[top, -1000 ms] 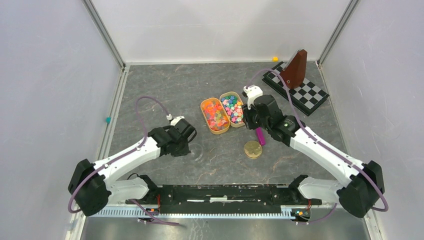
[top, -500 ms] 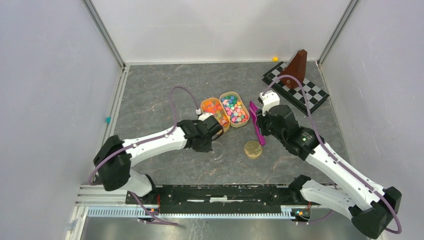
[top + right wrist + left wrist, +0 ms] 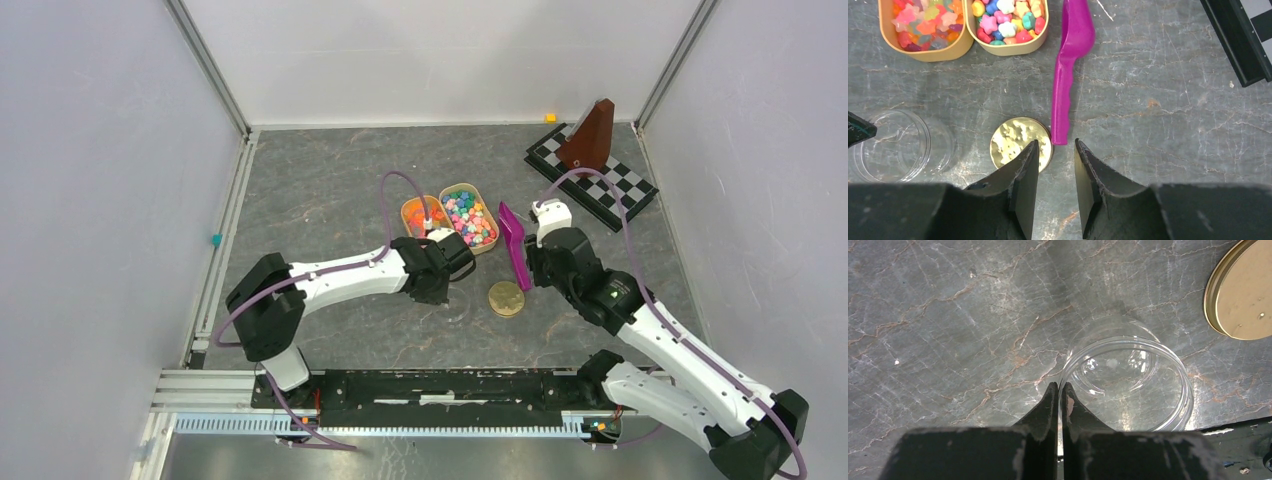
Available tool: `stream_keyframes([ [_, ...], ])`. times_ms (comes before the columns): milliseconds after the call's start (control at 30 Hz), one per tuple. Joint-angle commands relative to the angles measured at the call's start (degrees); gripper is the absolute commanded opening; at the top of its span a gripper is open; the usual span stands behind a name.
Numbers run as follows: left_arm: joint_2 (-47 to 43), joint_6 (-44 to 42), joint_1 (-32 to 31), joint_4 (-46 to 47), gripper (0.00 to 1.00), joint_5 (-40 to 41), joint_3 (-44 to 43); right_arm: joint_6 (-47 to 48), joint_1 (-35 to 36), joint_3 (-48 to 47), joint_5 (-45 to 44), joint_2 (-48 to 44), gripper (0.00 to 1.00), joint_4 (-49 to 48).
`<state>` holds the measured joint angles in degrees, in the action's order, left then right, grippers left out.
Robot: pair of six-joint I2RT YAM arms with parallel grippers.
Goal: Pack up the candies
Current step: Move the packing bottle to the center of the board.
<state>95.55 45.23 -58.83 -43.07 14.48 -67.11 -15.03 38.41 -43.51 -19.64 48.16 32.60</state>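
Note:
The candies [image 3: 1007, 21] fill two tan trays [image 3: 928, 54], also seen in the top view [image 3: 470, 215]. A purple scoop [image 3: 1068, 60] lies on the table beside the right tray [image 3: 513, 245]. My left gripper [image 3: 1062, 386] is shut on the near rim of an empty clear jar [image 3: 1128, 385], one finger inside and one outside; the jar stands left of a gold lid [image 3: 506, 298]. My right gripper [image 3: 1055, 150] is open and empty, just short of the scoop's handle end, with the lid [image 3: 1015, 142] under its left finger.
A black-and-white chequered board [image 3: 592, 186] with a brown wedge [image 3: 590, 135] sits at the back right. The enclosure walls close in on the left, right and back.
My left gripper has slid right with the clear jar, close to the gold lid. My right gripper has pulled back from the trays, and the scoop now lies uncovered beside them.

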Motion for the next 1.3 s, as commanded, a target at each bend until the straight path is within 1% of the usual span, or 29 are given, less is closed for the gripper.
stream_keyframes([
  [0,1.6,-2.61,-0.87,1.13,0.03,0.59,-3.02,-1.58,0.1,1.74,-1.62,-1.64,0.38,-0.08],
  [233,2.82,-2.32,-1.69,1.11,0.13,0.47,-3.97,-1.94,0.17,3.9,-2.99,-1.02,0.4,-0.7],
  [400,1.99,-2.49,-2.13,1.13,0.24,0.49,-4.4,-0.73,-0.01,5.34,-2.64,0.62,0.43,-2.37],
  [467,1.29,-2.77,-2.22,1.09,0.31,0.5,-4.27,-0.63,-0.01,5.44,-2.01,1.57,0.44,-3.07],
  [600,-0.86,-3.61,-2.19,1.13,0.37,0.68,-3.99,-0.12,-0.74,5.87,-1.01,3.41,0.48,-5.93],
  [667,-2.51,-4.09,-2.22,1.13,0.39,0.77,-3.91,0.18,-1.59,5.89,-0.29,4.96,0.52,-7.42],
  [700,-3.51,-4.13,-2.24,0.86,0.41,0.82,-3.99,0.3,-2.29,5.95,0.46,5.9,0.57,-8.3],
  [767,-5.55,-4.51,-2.24,-0.09,0.44,1.23,-4.33,0.54,-3.69,6.15,2.37,7.7,0.62,-10.61],
  [867,-9.15,-5.36,-2.22,-0.94,0.5,1.59,-4.24,0.45,-5.87,6.41,4.86,10.7,0.67,-13.62],
  [1033,-17.41,-10.11,-2.22,1.98,0.67,0.7,-0.48,0.21,-9.92,6.77,10.56,15.59,0.68,-19.02],
  [1100,-21.24,-12.04,-2.17,3.5,0.74,0.63,1.78,0.52,-10.66,6.59,11.45,17.67,0.68,-20.81],
  [1200,-25.96,-14.68,-2.25,5.17,0.78,0.38,4.38,0.57,-11.67,6.16,11.68,21.49,0.68,-22.75],
  [1267,-29.07,-15.64,-2.19,5.93,0.87,0.84,6.05,0.74,-12.09,6.22,11.79,23.81,0.67,-24.24],
])
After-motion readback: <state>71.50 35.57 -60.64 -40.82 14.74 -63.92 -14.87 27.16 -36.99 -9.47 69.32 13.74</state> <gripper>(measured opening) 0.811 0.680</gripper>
